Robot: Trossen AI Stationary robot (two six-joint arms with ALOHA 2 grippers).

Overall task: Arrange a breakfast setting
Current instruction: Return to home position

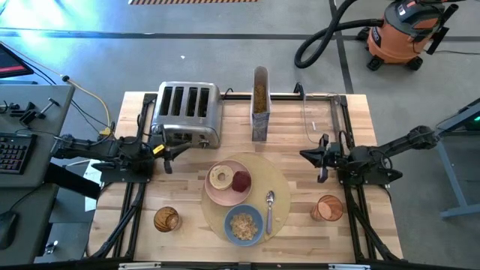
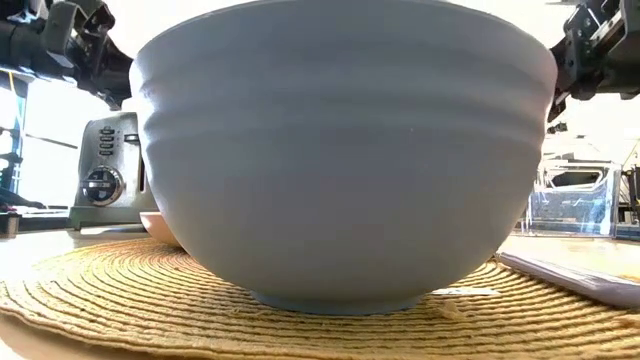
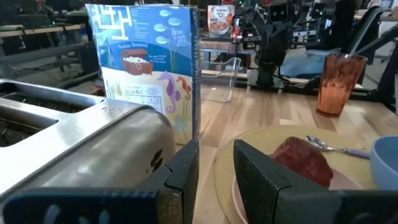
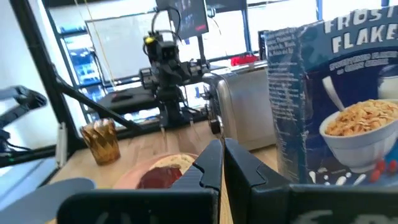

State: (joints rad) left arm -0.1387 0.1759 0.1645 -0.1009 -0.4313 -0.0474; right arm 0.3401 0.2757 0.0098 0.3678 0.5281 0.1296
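A round tan placemat (image 1: 281,184) lies at the table's middle, toward the near edge. On it rest a pink plate (image 1: 225,196) carrying a tan bagel (image 1: 221,178) and a red fruit (image 1: 241,181), a blue bowl (image 1: 244,224) of beige cereal flakes (image 1: 243,225), and a small metal spoon (image 1: 270,204). My left gripper (image 1: 171,151) hovers left of the plate, in front of the toaster, open with nothing between its fingers (image 3: 214,168). My right gripper (image 1: 311,155) hovers right of the placemat, shut and holding nothing (image 4: 222,165).
A steel toaster (image 1: 186,112) and a tall cereal box (image 1: 259,105) stand at the far side. An amber glass (image 1: 166,219) sits near left, an orange glass (image 1: 328,208) near right. A clear bin stands at the far right.
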